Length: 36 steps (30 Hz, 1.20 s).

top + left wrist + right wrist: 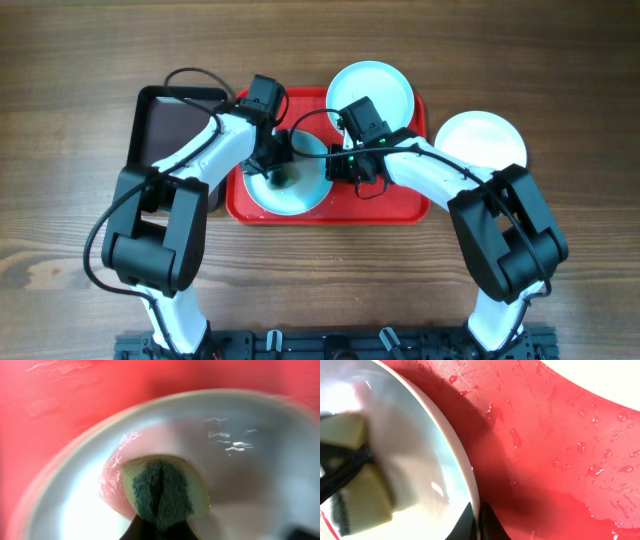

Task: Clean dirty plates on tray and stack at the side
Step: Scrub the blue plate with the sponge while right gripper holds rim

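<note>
A pale turquoise plate (300, 195) lies on the front left of the red tray (400, 205). My left gripper (278, 172) is shut on a yellow sponge with a green scouring face (162, 490) and presses it onto this plate (250, 485). My right gripper (337, 165) is shut on the plate's right rim (479, 517); the plate (420, 450) and the sponge (362, 490) also show in the right wrist view. A second turquoise plate (372, 92) lies at the tray's back right. A white plate (480, 140) sits on the table right of the tray.
A smaller black tray (170, 120) stands left of the red tray, under the left arm. The red tray's floor (560, 450) is wet with droplets. Both arms cross over the tray. The wooden table (60, 200) surrounds it all.
</note>
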Motion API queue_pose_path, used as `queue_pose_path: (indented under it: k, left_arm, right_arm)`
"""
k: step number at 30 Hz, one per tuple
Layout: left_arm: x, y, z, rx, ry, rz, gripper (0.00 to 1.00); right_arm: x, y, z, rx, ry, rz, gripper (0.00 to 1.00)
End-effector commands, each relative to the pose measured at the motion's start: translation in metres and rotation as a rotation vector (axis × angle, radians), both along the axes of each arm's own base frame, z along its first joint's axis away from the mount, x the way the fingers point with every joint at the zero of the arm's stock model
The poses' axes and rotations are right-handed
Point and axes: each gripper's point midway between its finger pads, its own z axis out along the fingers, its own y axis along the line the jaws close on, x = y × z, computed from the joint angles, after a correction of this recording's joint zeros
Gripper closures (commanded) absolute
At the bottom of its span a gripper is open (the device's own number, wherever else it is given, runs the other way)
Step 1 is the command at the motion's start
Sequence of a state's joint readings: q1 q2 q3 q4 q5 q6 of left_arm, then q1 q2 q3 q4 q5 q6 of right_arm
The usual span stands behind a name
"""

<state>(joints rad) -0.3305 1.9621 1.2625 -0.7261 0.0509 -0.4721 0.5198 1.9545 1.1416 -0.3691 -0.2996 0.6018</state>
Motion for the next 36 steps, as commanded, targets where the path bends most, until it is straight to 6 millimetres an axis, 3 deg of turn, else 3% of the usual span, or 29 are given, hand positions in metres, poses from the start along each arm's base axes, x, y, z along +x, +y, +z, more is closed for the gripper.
queue_pose_path:
  k: [1,4,8,12,16,19,23,27,36]
  left_arm:
    - [-0.029,0.079,-0.017,0.375,0.076,0.259,0.96]
    - [-0.044,0.075,-0.017,0.359,0.143,0.275,0.96]
    - [-0.059,0.051,-0.020,0.256,0.226,0.211,0.96]
    - [-0.070,0.001,-0.021,0.018,0.288,-0.041,0.96]
    - [-0.082,-0.058,-0.009,-0.284,0.283,-0.336,0.96]
    - [-0.090,-0.082,0.001,-0.410,0.269,-0.456,0.96]
    - [-0.097,-0.095,0.003,-0.442,0.257,-0.539,0.96]
    - [-0.084,-0.103,0.002,-0.446,0.181,-0.577,0.96]
    - [-0.009,-0.100,-0.005,-0.290,-0.099,-0.468,0.96]
  right_arm:
    - [-0.004,-0.005,-0.014,-0.022,0.035,-0.006,0.96]
    - [-0.004,-0.005,-0.014,-0.022,0.035,-0.007,0.96]
    - [-0.004,-0.005,-0.014,-0.022,0.036,-0.007,0.96]
    - [-0.004,-0.005,-0.014,-0.022,0.035,-0.007,0.96]
    - [-0.004,-0.005,-0.014,-0.022,0.035,-0.007,0.96]
    - [-0.004,-0.005,-0.014,-0.022,0.035,-0.007,0.96]
    - [-0.004,-0.005,-0.014,-0.022,0.035,-0.007,0.96]
    - [-0.004,-0.005,-0.014,-0.022,0.035,-0.006,0.96]
    - [-0.005,-0.005,-0.015,-0.024,0.038,-0.006,0.96]
